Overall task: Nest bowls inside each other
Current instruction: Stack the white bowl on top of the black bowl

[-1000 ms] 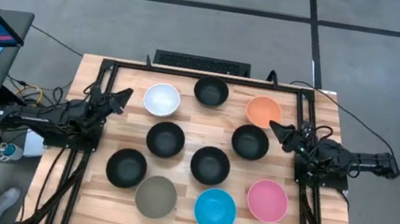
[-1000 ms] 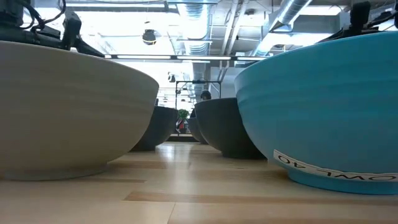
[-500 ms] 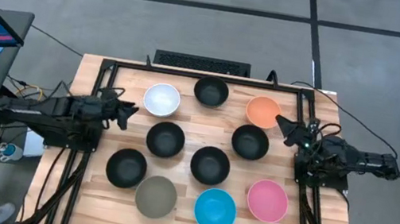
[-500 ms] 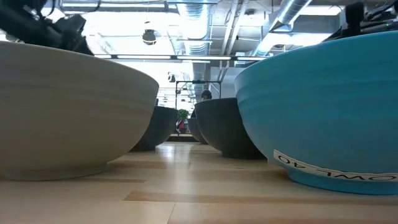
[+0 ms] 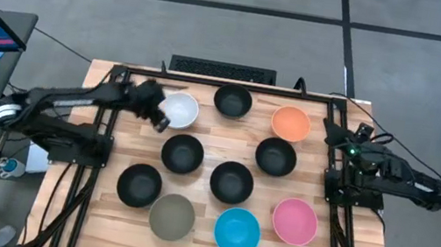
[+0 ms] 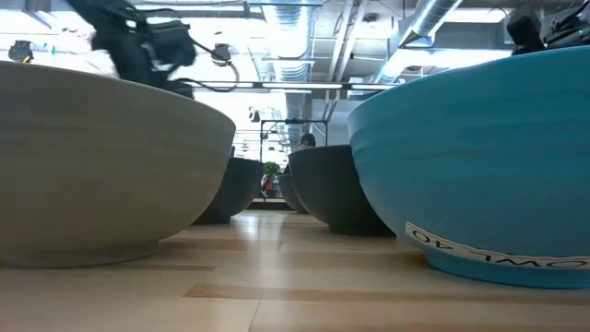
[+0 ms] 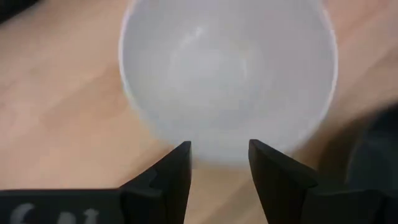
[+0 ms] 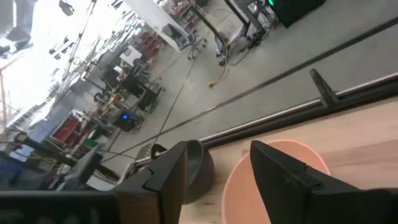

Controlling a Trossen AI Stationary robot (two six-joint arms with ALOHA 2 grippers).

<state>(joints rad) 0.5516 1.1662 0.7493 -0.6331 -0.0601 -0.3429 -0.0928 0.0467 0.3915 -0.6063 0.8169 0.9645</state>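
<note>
Ten bowls stand upright on their bases on the wooden table. There is a white bowl (image 5: 178, 110) (image 7: 227, 74), an orange bowl (image 5: 291, 123) (image 8: 273, 180), a pink bowl (image 5: 295, 221), a blue bowl (image 5: 237, 232) (image 6: 479, 157) and a grey-olive bowl (image 5: 172, 217) (image 6: 92, 166). Five black bowls (image 5: 233, 102) (image 5: 183, 153) (image 5: 276, 156) stand among them. My left gripper (image 5: 156, 110) (image 7: 219, 163) is open above the white bowl's left rim. My right gripper (image 5: 330, 130) (image 8: 217, 180) is open, just right of the orange bowl, touching nothing.
A black metal frame (image 5: 209, 81) runs along the table's far edge and down both sides. Both arm bases stand at the left and right edges. A keyboard (image 5: 222, 70) lies beyond the far edge. The bowls sit close together, with narrow gaps of bare wood (image 5: 218, 136) between them.
My left arm has swung from the table's left edge toward the right and far side, reaching over the white bowl's left rim. My right gripper has drawn back toward the right and far edge, away from the black bowl beside the orange one. No bowl has moved.
</note>
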